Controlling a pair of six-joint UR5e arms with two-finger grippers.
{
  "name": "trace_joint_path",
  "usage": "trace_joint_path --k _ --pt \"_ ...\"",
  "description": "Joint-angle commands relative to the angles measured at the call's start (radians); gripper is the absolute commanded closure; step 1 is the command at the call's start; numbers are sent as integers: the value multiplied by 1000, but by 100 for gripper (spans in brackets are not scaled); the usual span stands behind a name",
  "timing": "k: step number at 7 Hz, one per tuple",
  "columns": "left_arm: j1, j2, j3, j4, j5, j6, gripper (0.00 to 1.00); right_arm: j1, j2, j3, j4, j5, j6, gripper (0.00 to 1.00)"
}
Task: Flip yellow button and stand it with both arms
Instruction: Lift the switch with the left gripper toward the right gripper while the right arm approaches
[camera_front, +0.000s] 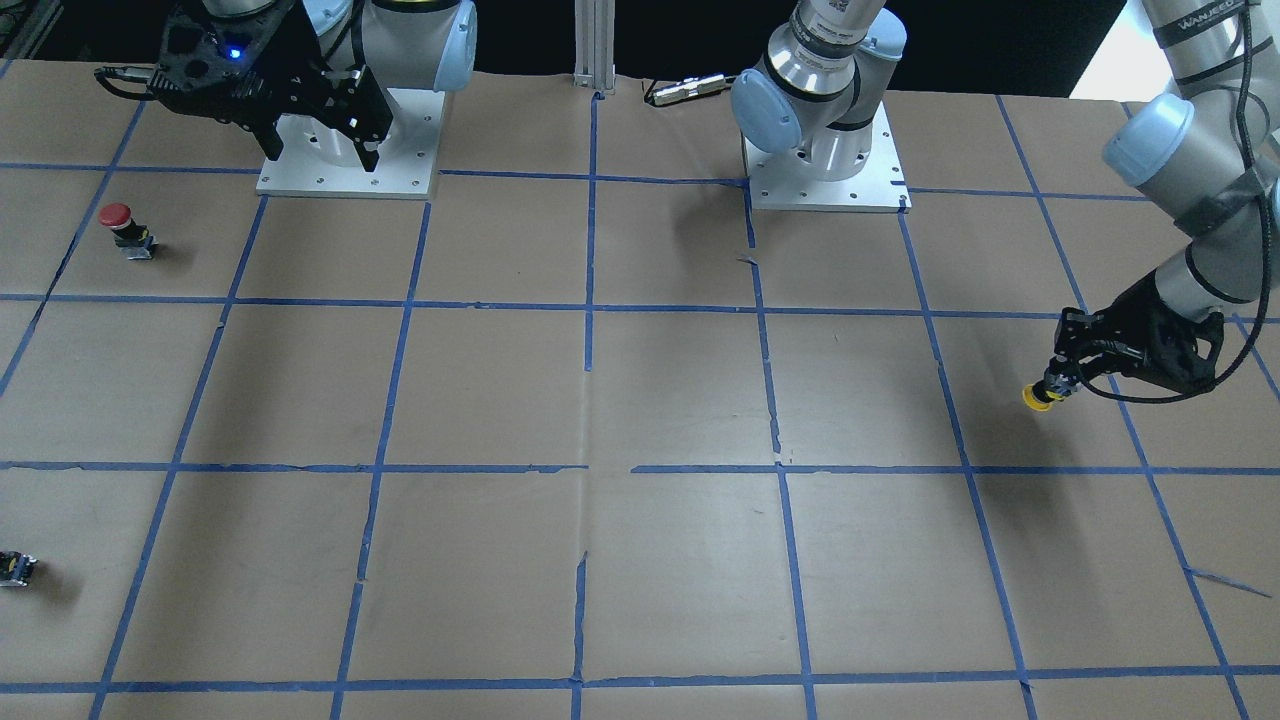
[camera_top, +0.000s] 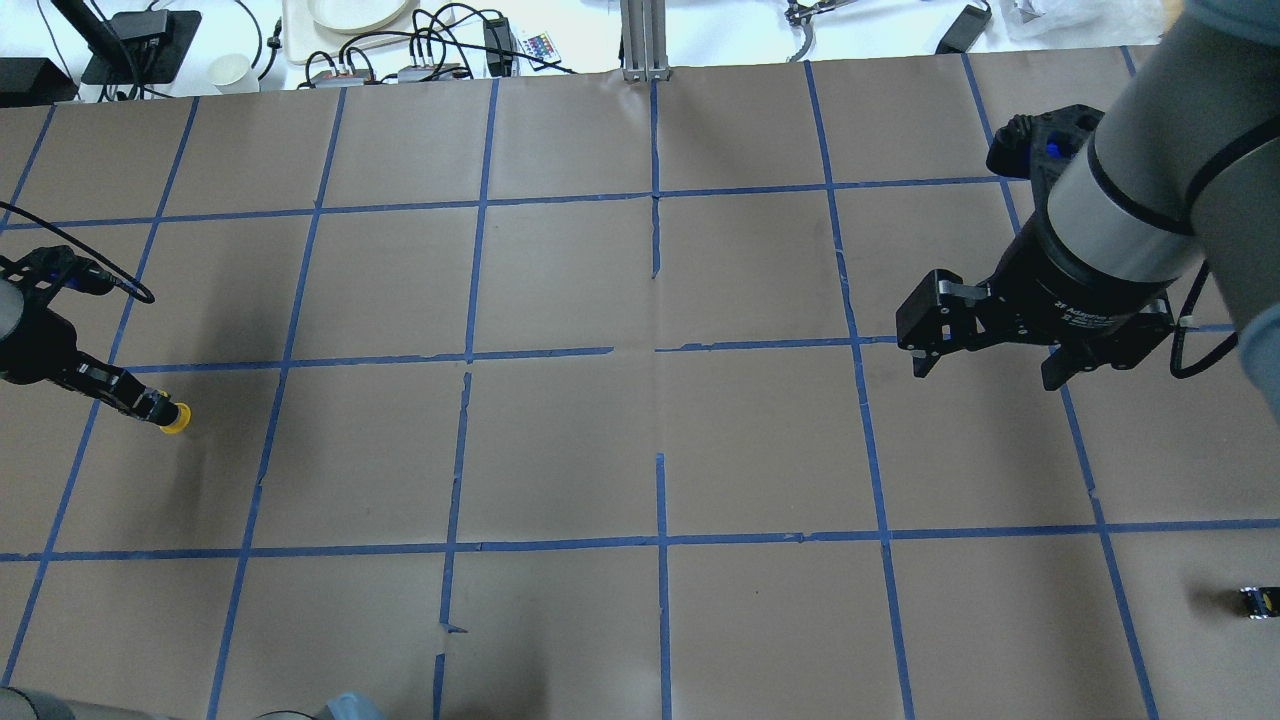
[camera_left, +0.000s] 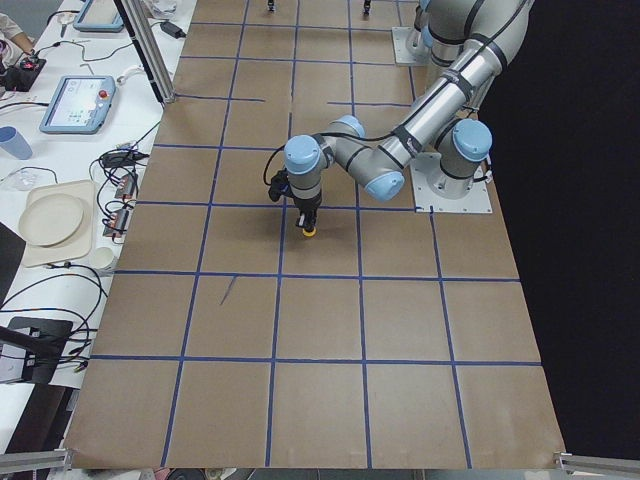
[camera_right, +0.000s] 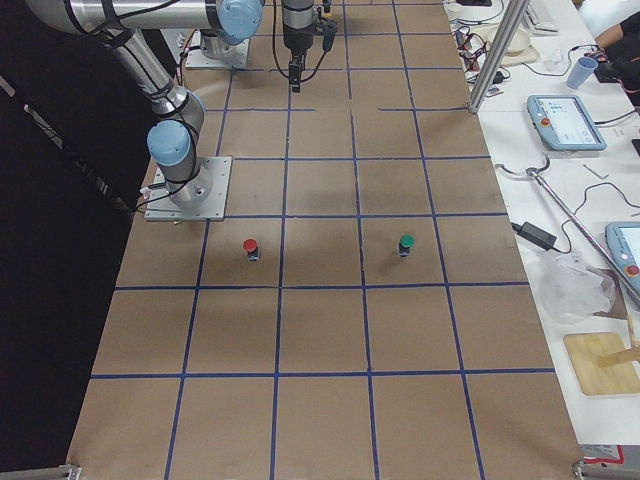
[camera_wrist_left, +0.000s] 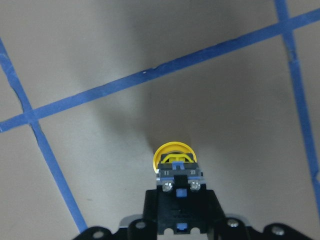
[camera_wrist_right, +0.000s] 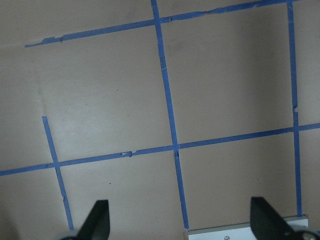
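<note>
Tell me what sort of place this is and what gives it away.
Probably a robotics lab test bench: two silver-grey robot arms bolted to a brown paper-covered table gridded with blue tape, tablet-like teach pendants on a white side bench, and a yellow-capped push-button held in the left gripper.

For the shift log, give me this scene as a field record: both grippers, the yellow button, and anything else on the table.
yellow button: held cap-down, low over the table; not touching it
left gripper: shut on the yellow button's body
right gripper: open, empty, raised near its base
red button: standing cap-up, far from both grippers
green button: standing cap-up on the table
</note>
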Motion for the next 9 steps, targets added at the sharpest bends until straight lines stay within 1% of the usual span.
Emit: trace_joint_path --k 1,2,3,5,6,7,8,9 --pt "-25 81 -4 -301 -185 -60 98 0 3 0 -1 1 8 0" --pt "-32 92 0 -519 -298 -128 98 -5 10 0 2 12 19 0" --pt "-78 115 -6 -652 -407 -165 98 -20 27 -12 26 16 31 0" --pt "-196 150 -6 -905 -690 -169 98 -151 27 -43 141 193 37 0" --pt "-280 178 0 -970 -819 -193 98 -199 47 -69 186 305 124 0" --pt "-373 205 6 -972 -956 -316 98 -203 88 -87 195 425 279 0" --pt "-481 227 41 -966 -1063 -474 98 -203 130 -118 201 522 415 0" --pt "-565 236 114 -965 -1150 -672 98 -204 153 -144 236 591 542 0"
